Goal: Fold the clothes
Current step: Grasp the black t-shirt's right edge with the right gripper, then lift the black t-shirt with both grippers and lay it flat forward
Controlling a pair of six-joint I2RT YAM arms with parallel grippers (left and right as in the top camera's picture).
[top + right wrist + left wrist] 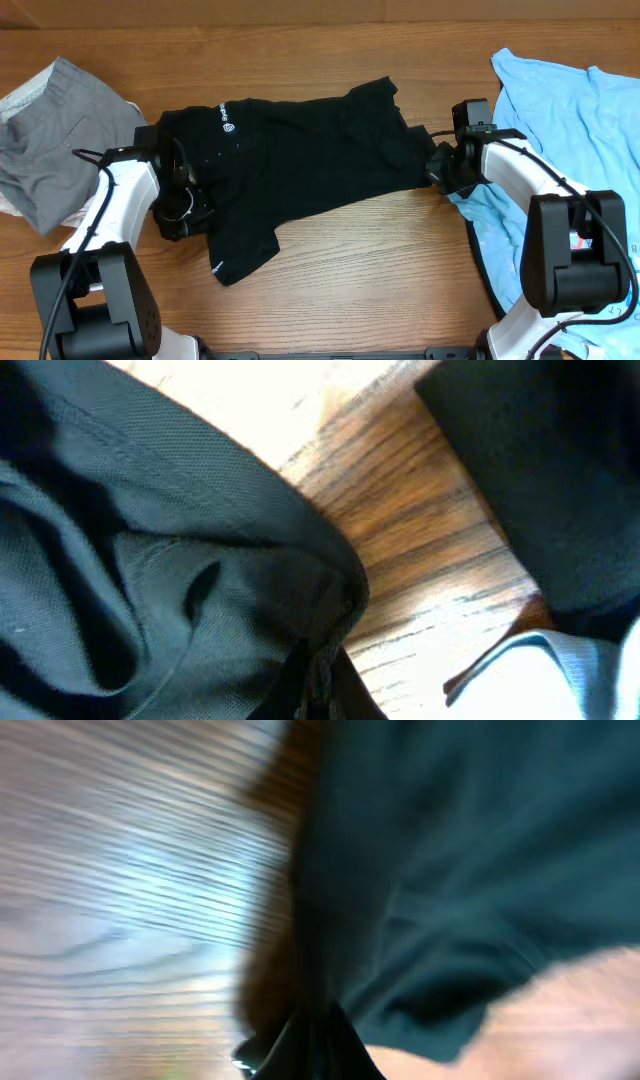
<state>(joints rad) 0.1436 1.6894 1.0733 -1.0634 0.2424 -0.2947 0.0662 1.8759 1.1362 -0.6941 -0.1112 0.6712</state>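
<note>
A black polo shirt (300, 165) lies spread across the middle of the wooden table, collar end to the left. My left gripper (185, 205) is shut on the shirt's left edge; in the blurred left wrist view the black cloth (440, 870) runs up from the jaws (315, 1055). My right gripper (437, 165) is shut on the shirt's right edge; in the right wrist view a fold of black cloth (180, 590) is pinched between the fingers (322, 685).
A grey garment (55, 130) lies crumpled at the far left. A light blue shirt (570, 120) lies at the right, under my right arm; its edge shows in the right wrist view (560, 670).
</note>
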